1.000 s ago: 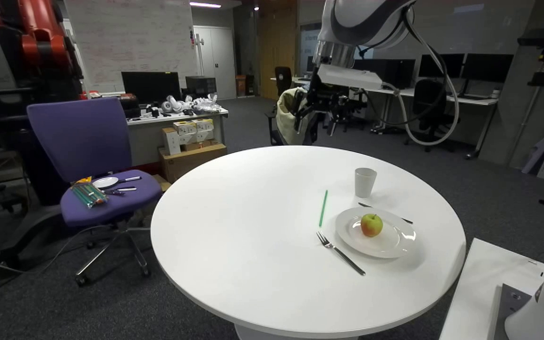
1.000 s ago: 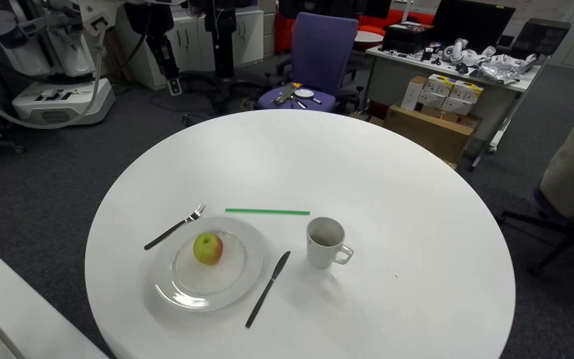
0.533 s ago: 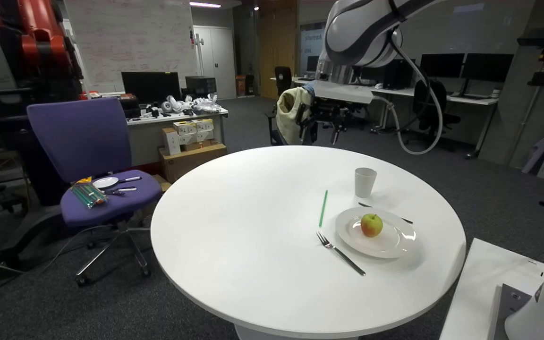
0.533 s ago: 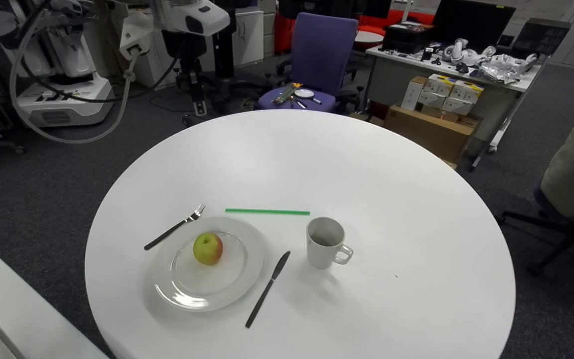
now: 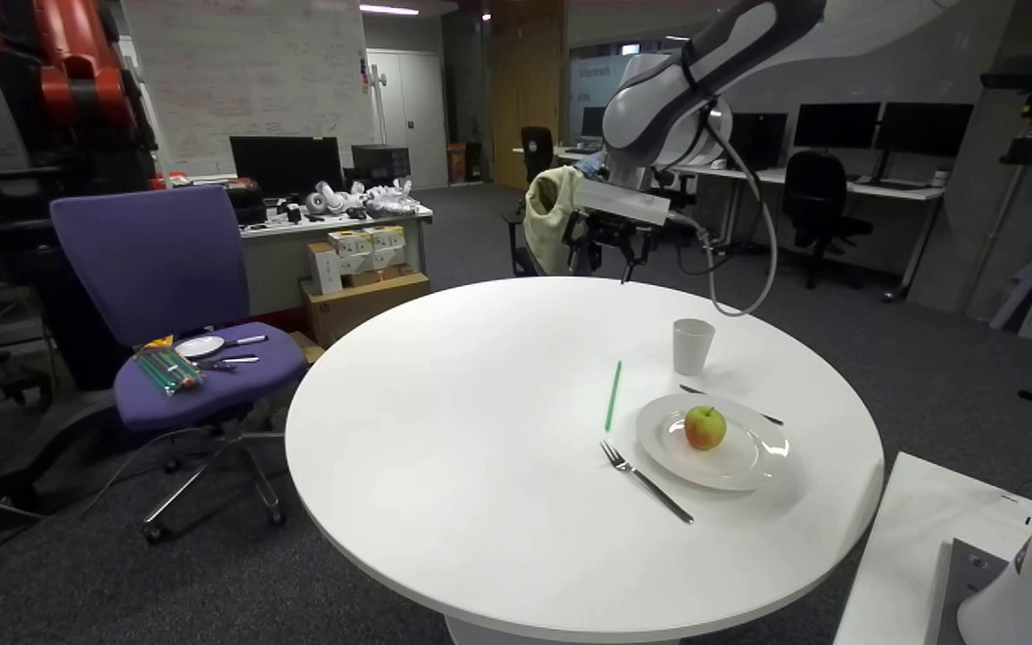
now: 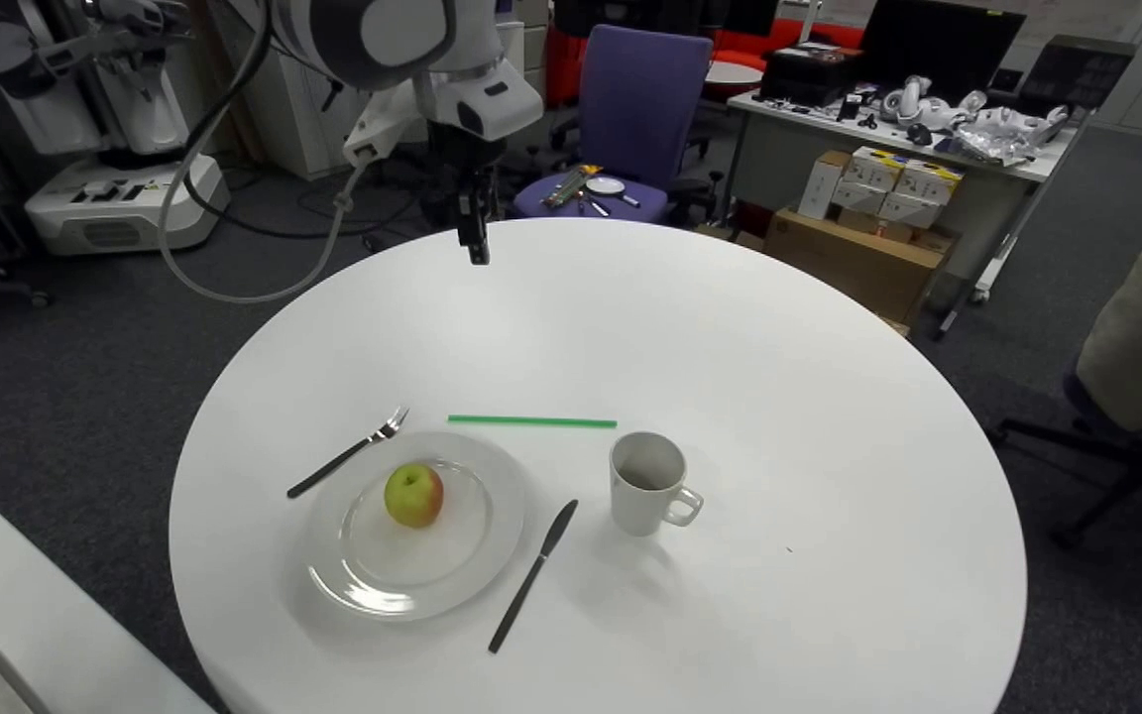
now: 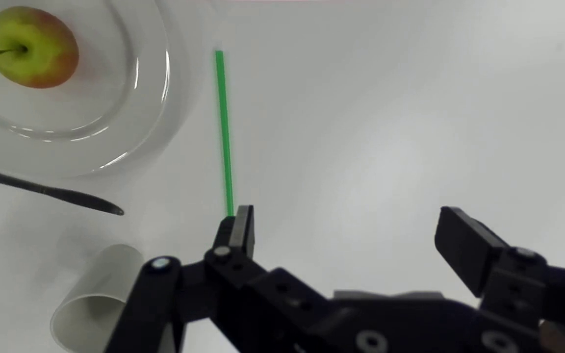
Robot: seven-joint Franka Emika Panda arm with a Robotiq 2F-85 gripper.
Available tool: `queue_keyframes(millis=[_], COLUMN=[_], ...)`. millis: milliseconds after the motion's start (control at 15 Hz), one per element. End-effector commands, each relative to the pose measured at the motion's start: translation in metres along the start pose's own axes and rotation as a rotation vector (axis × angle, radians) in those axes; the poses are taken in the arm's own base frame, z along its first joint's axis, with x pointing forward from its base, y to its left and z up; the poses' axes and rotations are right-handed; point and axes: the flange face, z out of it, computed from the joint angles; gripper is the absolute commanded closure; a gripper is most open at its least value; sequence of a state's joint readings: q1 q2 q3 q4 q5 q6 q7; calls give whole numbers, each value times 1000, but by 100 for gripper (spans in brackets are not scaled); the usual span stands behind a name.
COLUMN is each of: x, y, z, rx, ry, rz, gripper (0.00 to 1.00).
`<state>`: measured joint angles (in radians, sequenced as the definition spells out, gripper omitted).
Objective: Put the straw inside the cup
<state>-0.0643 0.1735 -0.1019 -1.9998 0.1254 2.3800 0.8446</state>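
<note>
The green straw (image 5: pixel 614 396) lies flat on the white round table between the plate and the open table, and it shows in both exterior views (image 6: pixel 531 422). The white cup (image 6: pixel 636 504) stands upright near one end of the straw, its handle turned away from the plate; it also shows in an exterior view (image 5: pixel 692 348). My gripper (image 5: pixel 599 271) is open and empty, high above the far table edge, apart from both. In the wrist view the gripper (image 7: pixel 345 210) has the straw (image 7: pixel 224 122) beyond its left finger, which hides the straw's near end. The cup (image 7: pixel 108 272) is lower left, partly covered.
A white plate (image 6: pixel 502 501) with an apple (image 6: pixel 413 495) stands beside the straw. A fork (image 6: pixel 348 454) and a dark-handled knife (image 6: pixel 534 575) lie at its sides. A purple chair (image 5: pixel 153 269) stands beyond the table.
My gripper has come lower and in toward the table; in an exterior view it moved right and down. The straw, cup and plate have not moved.
</note>
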Motion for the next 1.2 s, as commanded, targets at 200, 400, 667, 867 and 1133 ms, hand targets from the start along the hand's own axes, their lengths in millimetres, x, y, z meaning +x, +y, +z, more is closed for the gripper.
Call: queue_keyframes(millis=[200,400,667,867,1133], x=[15,16,14,17,25], y=[-7,-8,-8,-5,2], z=[20,20,31,54,93], rx=[-13,-12,-30,-63,-114], ry=[-18,-18,-25,-35,-43], rz=[85,88,84,96,115], gripper=[0,0,0,0,0])
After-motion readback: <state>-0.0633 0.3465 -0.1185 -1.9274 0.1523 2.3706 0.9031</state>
